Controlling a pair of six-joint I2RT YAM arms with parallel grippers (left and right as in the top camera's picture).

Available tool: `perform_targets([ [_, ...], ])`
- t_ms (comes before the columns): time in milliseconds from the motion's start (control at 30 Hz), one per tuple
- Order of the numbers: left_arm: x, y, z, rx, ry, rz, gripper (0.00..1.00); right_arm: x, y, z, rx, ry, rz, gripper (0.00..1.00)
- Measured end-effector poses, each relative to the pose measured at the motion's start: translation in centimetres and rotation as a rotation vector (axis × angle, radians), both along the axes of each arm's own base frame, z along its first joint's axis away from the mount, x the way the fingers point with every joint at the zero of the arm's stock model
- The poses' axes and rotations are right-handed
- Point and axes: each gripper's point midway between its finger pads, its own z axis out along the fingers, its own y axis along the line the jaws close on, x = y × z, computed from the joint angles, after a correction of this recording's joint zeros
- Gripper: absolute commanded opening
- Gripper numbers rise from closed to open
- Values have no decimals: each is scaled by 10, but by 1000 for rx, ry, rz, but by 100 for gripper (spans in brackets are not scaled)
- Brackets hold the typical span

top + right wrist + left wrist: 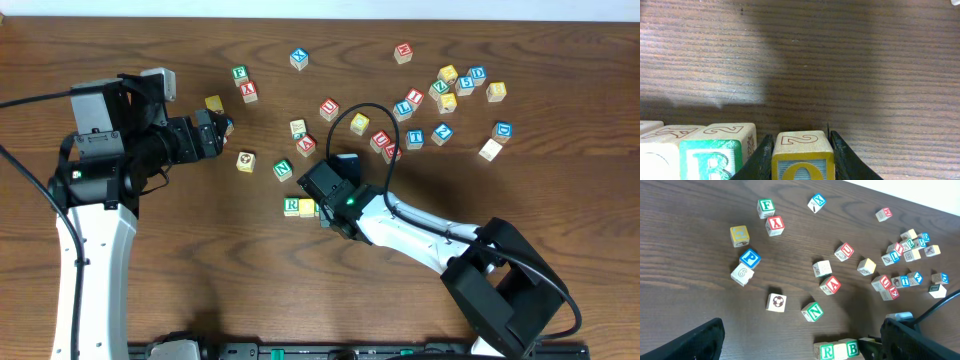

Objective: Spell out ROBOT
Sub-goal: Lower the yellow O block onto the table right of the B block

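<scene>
A short row of cubes lies near the table's middle: a green R cube, a pale yellow-sided cube, then a green B cube. Just right of the B, my right gripper is shut on a yellow O cube, low at the table, a narrow gap from the B. A blue cube that looks like a T lies apart at the right. My left gripper hangs open and empty over the left side, far from the row.
Loose cubes are scattered behind the row: a green N, a ball-picture cube, a red A, a green F, a blue P. A dense cluster of cubes sits at the back right. The right arm's cable loops over the middle.
</scene>
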Motion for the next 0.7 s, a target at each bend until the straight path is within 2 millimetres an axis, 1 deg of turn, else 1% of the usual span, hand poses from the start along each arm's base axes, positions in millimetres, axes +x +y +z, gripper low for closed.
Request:
perform_targets([
  [400,0,0,0,0,0,0,98,1,1,-5,-3,2,-1,13],
  [467,0,0,0,0,0,0,98,1,1,-5,-3,2,0,18],
  [533,0,0,0,0,0,0,98,1,0,-5,-3,2,-1,26],
  [700,0,0,0,0,0,0,98,1,0,-5,-3,3,-3,38],
])
